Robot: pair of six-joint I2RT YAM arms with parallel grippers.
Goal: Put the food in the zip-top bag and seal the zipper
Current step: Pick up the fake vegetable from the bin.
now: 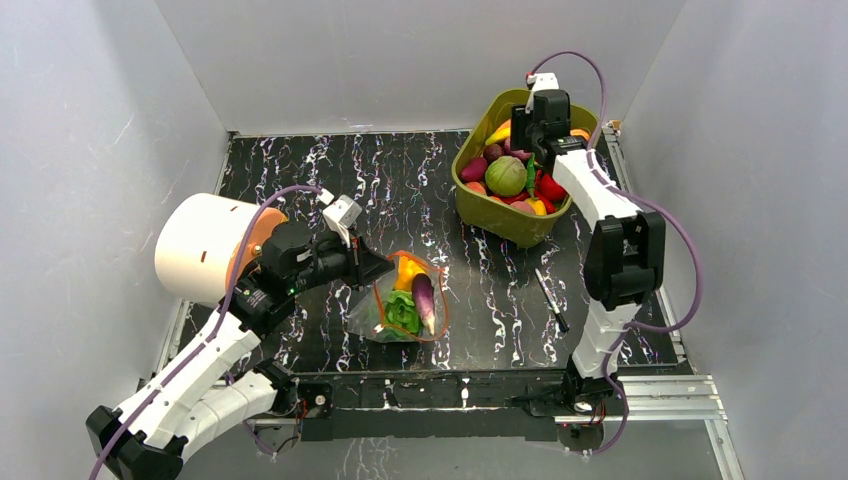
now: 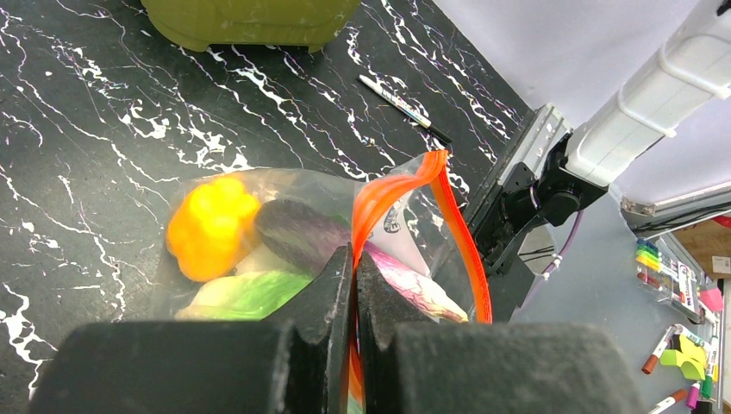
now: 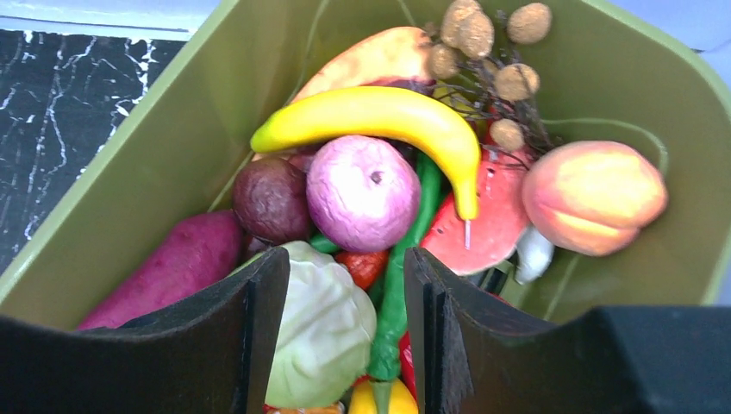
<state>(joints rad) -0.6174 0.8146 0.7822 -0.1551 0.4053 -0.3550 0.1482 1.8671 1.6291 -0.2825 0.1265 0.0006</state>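
Observation:
The clear zip-top bag hangs over the black marble table, its mouth standing open. Inside it are a yellow-orange pepper, a purple eggplant and a green lettuce. My left gripper is shut on the bag's orange-red zipper strip, pinching one side of the mouth. More food fills the olive-green tub. My right gripper hangs open over it, its fingers near a pink onion. I cannot tell whether they touch.
The tub stands at the back right, holding a banana, a pink onion, a peach and a purple sweet potato. A white marker with a black cap lies right of the bag. A white cylinder stands at the left edge.

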